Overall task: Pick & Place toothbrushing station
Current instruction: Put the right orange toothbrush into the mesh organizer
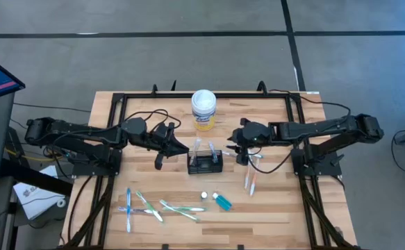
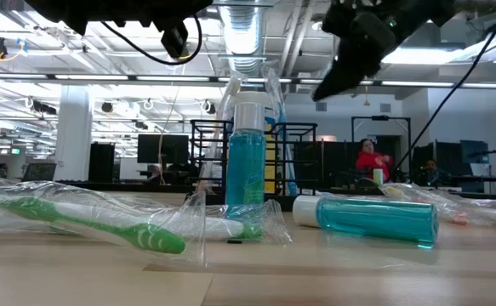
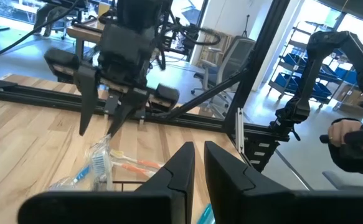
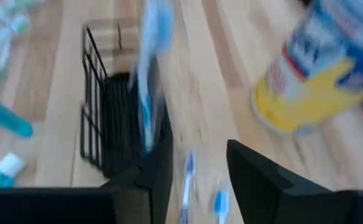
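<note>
I see the toothbrushing station [image 1: 205,162] mid-table on butcher-block wood [image 1: 278,208], between the narrowly parted left gripper [image 1: 162,158] and the open, empty right gripper [image 1: 244,157]; an open-plan workshop lies behind.

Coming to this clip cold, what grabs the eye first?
The small black wire caddy at the table's middle, flanked by both arms: the left pincer on one side, the right pincer on the other, with its fingers apart. Behind the caddy stands a white-lidded yellow-labelled canister. Wrapped toothbrushes and two small bottles of teal liquid lie scattered along the near edge.
</note>
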`<action>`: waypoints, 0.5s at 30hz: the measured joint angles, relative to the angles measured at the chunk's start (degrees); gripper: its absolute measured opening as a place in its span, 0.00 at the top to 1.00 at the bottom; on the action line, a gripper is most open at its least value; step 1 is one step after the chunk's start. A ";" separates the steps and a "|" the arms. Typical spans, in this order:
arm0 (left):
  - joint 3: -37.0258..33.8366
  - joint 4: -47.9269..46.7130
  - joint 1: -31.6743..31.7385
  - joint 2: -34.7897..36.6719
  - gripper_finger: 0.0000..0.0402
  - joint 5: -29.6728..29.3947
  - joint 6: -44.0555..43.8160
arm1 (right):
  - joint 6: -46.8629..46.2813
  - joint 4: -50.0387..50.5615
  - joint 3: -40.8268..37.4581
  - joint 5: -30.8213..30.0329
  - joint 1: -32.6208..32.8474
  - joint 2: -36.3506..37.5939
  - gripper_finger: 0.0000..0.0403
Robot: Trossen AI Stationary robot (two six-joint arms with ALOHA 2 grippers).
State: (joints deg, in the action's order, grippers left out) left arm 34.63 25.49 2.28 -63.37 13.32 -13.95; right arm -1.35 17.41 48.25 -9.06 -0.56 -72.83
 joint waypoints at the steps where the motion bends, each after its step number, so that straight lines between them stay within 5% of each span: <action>1: 0.00 -0.04 0.01 0.00 0.92 0.00 0.00 | -0.84 1.39 0.00 0.00 -0.01 0.02 0.66; 15: 0.00 -0.02 0.00 0.00 0.92 0.00 0.00 | -22.19 20.28 0.00 0.20 0.23 0.15 0.66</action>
State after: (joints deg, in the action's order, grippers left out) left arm 34.63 25.47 2.28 -63.37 13.32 -13.96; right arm -23.54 37.69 48.25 -8.86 -0.34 -72.69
